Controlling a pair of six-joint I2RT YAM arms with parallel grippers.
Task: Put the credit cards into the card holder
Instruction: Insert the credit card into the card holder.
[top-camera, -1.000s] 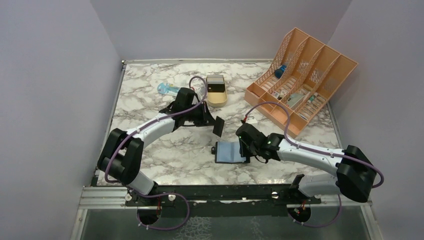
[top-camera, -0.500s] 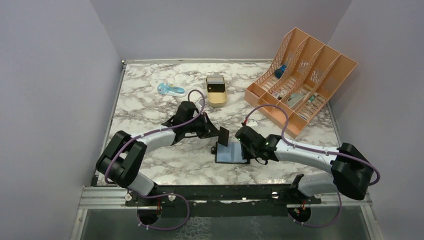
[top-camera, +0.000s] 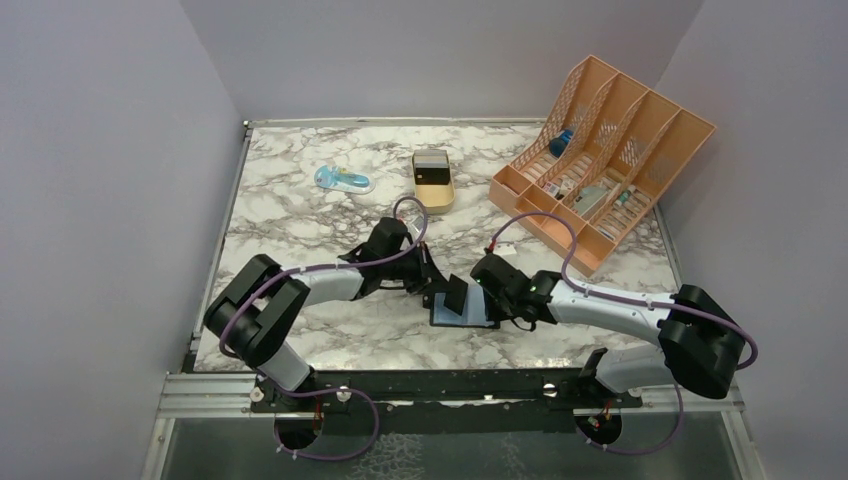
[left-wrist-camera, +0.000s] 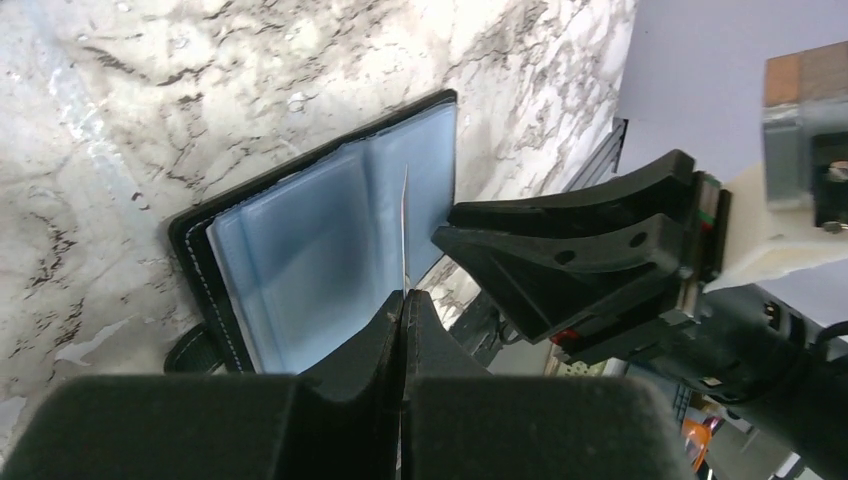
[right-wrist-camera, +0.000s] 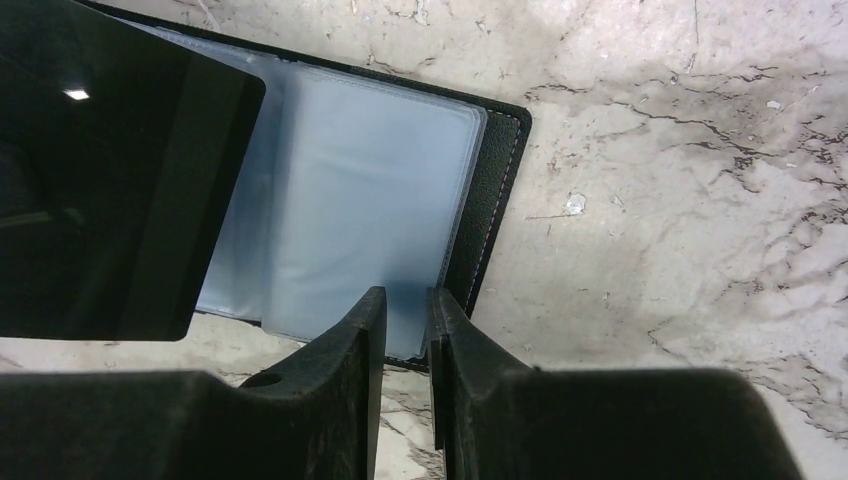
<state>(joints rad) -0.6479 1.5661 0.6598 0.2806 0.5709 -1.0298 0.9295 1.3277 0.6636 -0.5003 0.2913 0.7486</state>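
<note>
My left gripper is pressed tight on one credit card. From that wrist I see the card edge-on, standing upright over the middle fold of the open card holder. The holder lies flat on the marble table, blue-grey faces up, between the two arms. From the right wrist the card shows as a dark glossy slab hanging over one page of the holder.

My right gripper sits at the holder's near edge with only a slim gap between its fingers. The clear sleeve runs toward that gap, but I cannot tell whether it is pinched or merely straddled.

My main worry is the card's lower edge missing a slot mouth (I can't make one out from here) and landing on the slick plastic, where I judge it would skid or twist in the pinch. If the right fingers aren't truly anchoring the holder, a downward push could shove the whole wallet across the marble. The two grippers are also very near each other, so a careless tilt could knock them together.
</note>
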